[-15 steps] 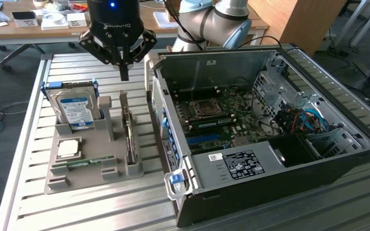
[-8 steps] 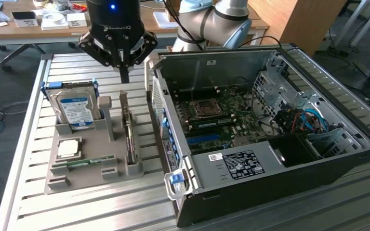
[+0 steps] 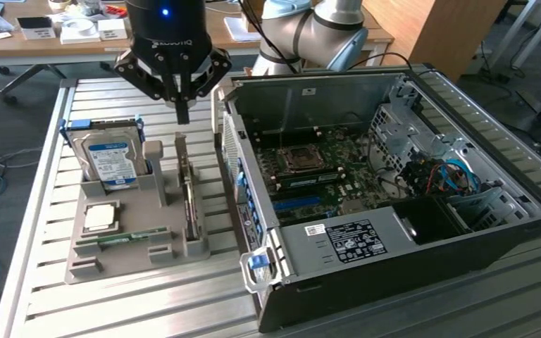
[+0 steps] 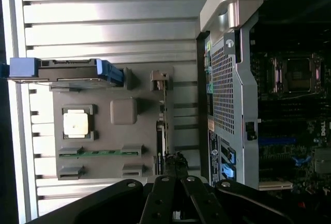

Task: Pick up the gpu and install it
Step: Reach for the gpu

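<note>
claw (image 3: pixel 183 116) pressed together, empty, above the gpu (image 3: pixel 189 197) on a slatted metal table (image 3: pixel 110 310); wooden desk (image 3: pixel 8 49) behind.

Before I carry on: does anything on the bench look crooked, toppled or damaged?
Nothing stands out. The gpu stands on edge in the grey holder, the hard drive upright, the processor and RAM stick seated in their recesses. The gripper hangs shut above the gpu.

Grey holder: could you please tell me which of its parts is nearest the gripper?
The gpu, standing on edge beside the computer case, below the gripper; the hard drive, CPU and RAM stick sit further to the exterior view's left.
</note>
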Action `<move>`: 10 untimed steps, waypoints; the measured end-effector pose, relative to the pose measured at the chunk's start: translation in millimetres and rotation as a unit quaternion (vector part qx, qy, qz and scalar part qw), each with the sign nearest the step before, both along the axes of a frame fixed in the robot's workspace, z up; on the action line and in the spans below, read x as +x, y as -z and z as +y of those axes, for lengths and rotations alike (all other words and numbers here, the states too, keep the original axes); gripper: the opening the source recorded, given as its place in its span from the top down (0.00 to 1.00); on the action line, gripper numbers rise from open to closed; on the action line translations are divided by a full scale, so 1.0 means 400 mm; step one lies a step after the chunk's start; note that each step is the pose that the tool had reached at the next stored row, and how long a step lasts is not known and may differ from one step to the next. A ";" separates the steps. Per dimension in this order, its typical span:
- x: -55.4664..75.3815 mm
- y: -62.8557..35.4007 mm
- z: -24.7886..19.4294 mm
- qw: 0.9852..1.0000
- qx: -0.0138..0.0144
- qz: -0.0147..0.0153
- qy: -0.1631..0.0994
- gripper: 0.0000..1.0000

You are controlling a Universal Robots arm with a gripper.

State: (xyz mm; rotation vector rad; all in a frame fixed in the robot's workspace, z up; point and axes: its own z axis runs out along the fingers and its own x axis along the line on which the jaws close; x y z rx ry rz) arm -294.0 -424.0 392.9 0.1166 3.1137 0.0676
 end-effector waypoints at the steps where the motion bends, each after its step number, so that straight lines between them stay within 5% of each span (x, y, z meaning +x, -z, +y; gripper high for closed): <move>1: 0.000 0.000 -0.001 1.000 0.000 0.000 0.000 0.89; 10: 0.000 0.000 -0.008 1.000 0.000 0.000 0.000 0.89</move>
